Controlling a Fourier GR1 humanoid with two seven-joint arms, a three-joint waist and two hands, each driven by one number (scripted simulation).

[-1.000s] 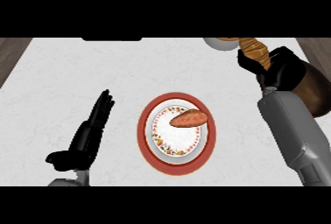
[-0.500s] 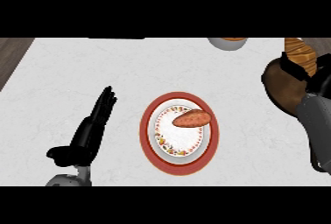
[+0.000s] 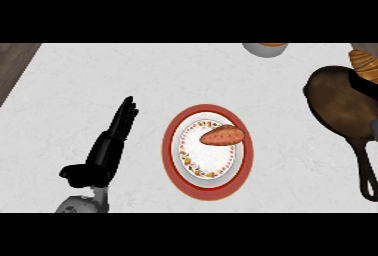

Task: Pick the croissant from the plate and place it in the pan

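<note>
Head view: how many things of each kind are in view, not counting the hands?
Plate: 1
Pan: 1
Bowl: 1
Croissant: 1
Orange-brown food piece on the plate: 1
Total: 5

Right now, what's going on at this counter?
A croissant shows at the view's right edge, over the far rim of the dark pan; the right hand's black fingers hold it, the rest of the hand cut off there. The plate in the middle carries an orange-brown piece of food. The left hand rests open to the left of the plate, touching nothing.
</note>
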